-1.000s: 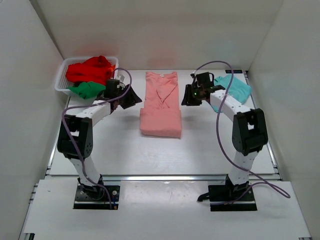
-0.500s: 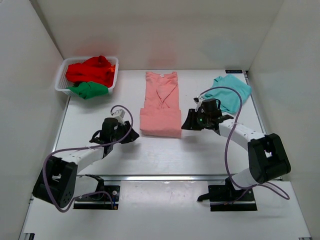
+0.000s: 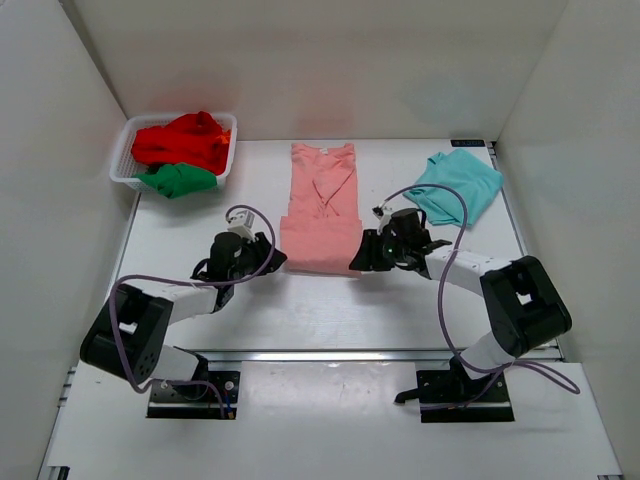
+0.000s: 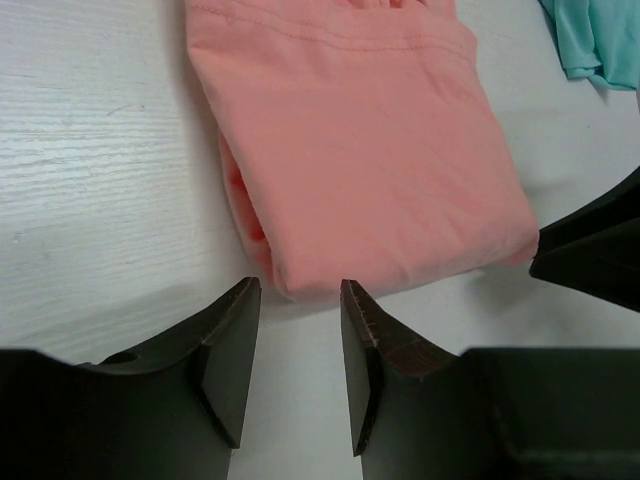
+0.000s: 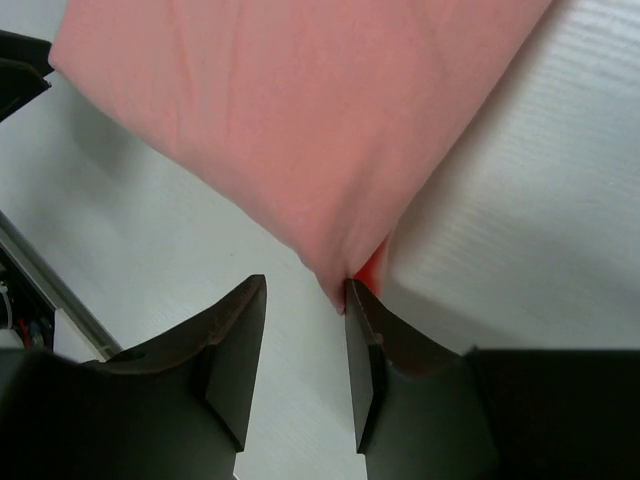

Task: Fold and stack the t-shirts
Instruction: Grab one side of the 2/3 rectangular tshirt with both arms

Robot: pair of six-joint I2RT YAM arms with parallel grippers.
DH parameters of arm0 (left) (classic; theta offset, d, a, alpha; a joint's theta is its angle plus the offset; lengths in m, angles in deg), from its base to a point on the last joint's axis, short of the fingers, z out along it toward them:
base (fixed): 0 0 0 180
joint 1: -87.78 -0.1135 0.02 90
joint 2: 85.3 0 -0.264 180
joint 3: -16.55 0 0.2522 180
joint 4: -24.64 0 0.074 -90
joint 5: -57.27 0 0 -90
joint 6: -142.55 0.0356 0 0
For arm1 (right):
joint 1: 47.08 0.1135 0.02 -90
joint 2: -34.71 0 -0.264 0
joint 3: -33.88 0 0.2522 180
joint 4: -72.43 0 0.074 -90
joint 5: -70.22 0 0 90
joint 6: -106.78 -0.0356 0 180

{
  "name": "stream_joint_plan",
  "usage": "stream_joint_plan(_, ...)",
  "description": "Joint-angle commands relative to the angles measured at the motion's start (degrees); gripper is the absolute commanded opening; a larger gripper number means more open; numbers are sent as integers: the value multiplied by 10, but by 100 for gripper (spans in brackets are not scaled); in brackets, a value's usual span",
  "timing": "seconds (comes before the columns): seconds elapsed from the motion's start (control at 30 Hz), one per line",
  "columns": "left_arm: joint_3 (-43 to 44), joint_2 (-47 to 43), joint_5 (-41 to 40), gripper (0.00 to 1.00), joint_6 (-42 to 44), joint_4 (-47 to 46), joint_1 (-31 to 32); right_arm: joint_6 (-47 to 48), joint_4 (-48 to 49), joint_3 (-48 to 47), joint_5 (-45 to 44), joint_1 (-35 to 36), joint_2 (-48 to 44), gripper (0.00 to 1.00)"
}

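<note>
Though a small dark label sits at the far edge of the table, off to the right of the salmon-pink t-shirt, its print is too small to read. That shirt lies folded into a narrow strip. Its long axis runs away from the arm bases, with the neckline at the far end and a doubled-over fold at the near end.

The left gripper is at the fold's left corner. Its jaws are narrowly parted, with the pink corner just ahead of the gap and not clamped. The right gripper is at the fold's right corner. Its jaws are also narrowly parted, and the fabric's tip touches one finger.

Right of the pink shirt and level with its far half, well apart from it, lies the teal t-shirt, loosely spread. Far to the pink shirt's left, a white mesh basket holds the red t-shirt and the green t-shirt.
</note>
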Motion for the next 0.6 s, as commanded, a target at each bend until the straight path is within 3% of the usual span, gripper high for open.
stream_joint_plan(0.0, 13, 10, 8, 49, -24, -57, 14, -18, 52, 25, 1, 6, 5, 36)
stream_joint_plan(0.17, 26, 65, 19, 47, -47, -74, 19, -28, 45, 26, -14, 6, 28, 38)
stream_joint_plan(0.3, 34, 93, 13, 37, -58, -84, 27, -47, 61, 46, -17, -3, 30, 38)
stream_joint_plan(0.4, 47, 108, 15, 23, -68, -89, 30, -58, 94, 59, 10, -9, 37, 27)
stream_joint_plan(0.43, 52, 114, 15, 17, -73, -89, 30, -59, 102, 57, 15, -8, 42, 18)
stream_joint_plan(0.5, 54, 132, 28, 12, -77, -94, 27, -60, 116, 64, 23, -6, 46, 12)
stream_joint_plan(0.57, 53, 136, 35, 23, -88, -96, 27, -68, 139, 73, 20, -5, 41, 17)
